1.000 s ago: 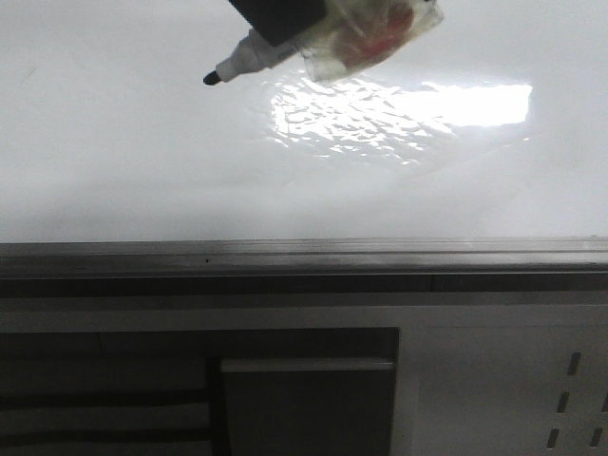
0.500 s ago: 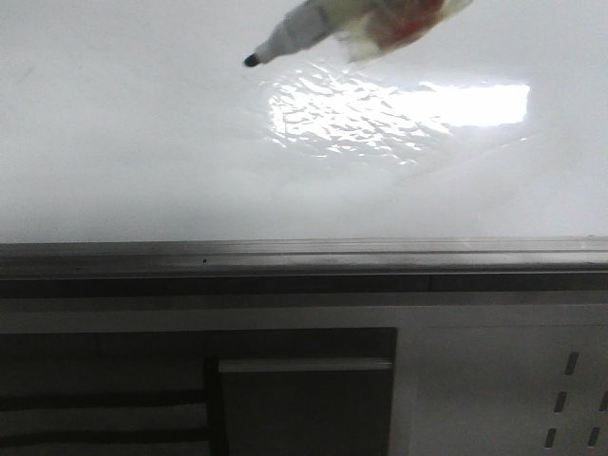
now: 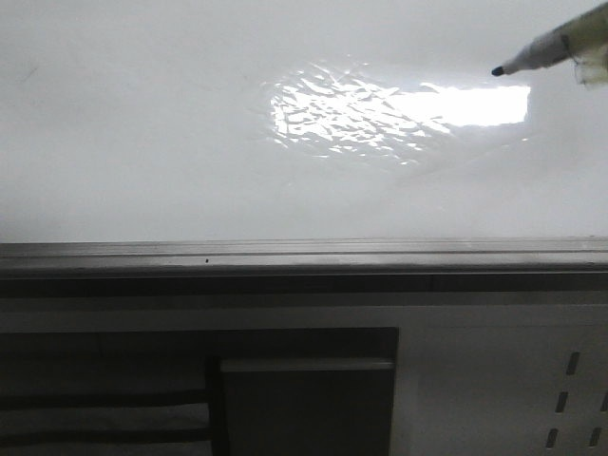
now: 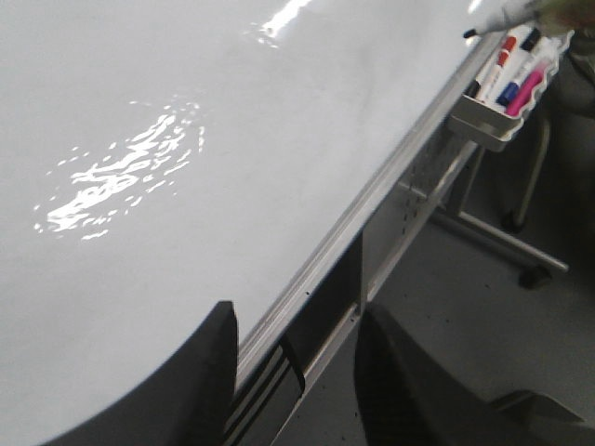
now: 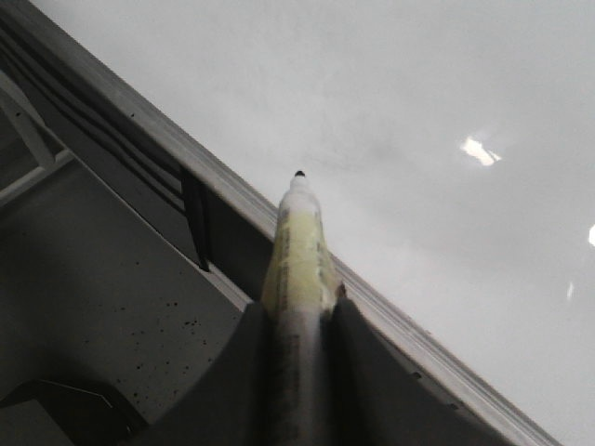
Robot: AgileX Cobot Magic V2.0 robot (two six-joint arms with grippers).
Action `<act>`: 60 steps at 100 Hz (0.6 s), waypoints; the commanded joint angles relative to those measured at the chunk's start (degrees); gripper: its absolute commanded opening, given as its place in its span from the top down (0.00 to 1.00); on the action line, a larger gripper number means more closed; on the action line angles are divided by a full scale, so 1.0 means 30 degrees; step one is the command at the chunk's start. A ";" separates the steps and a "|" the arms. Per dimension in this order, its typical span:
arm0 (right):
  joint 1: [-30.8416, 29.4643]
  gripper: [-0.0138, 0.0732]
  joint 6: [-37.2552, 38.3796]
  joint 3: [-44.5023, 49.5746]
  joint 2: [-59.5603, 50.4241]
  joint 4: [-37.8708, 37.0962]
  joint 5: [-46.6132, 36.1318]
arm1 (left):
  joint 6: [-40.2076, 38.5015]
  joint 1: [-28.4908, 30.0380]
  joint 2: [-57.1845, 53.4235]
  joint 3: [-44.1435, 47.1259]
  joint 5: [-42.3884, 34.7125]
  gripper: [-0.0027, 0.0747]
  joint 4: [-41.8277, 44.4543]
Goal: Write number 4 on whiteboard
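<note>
The whiteboard [image 3: 142,142] is glossy white with a rippled light reflection and a grey rail [image 3: 285,255] along its near edge. No number 4 shows on it in any view. A pale marker [image 3: 546,49] with a dark tip enters the front view from the right, tip over the board by the reflection's right end; I cannot tell if it touches. My right gripper [image 5: 299,311] is shut on the marker [image 5: 299,232], which points at the board [image 5: 418,111]. My left gripper [image 4: 296,314] is open and empty over the rail, beside the board [image 4: 186,93].
A pale slotted panel [image 3: 503,389] and a dark box [image 3: 304,399] sit below the rail. In the left wrist view a white tray [image 4: 483,121] holding several coloured markers hangs at the board's far corner, above a wheeled stand leg [image 4: 521,251] on the floor.
The marker has swung from the upper middle of the front view to the far right, and the right gripper's body has left that view. The board stays blank.
</note>
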 commanded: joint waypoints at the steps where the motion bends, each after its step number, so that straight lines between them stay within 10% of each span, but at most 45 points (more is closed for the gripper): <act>1: -0.0118 0.92 0.0242 -0.0050 -0.0509 0.0065 -0.2287 | -0.0233 0.0548 -0.1092 0.0822 -0.2723 0.60 -0.1120; 41: -0.0118 0.92 0.1425 -0.4848 0.3313 0.2252 0.1780 | -0.0233 0.0630 -0.1557 0.1691 -0.3922 0.60 -0.1120; 60: 0.0347 0.92 -0.0518 -0.2411 0.3663 0.6172 -0.2893 | -0.0233 0.0630 -0.1513 0.1691 -0.3922 0.60 -0.1120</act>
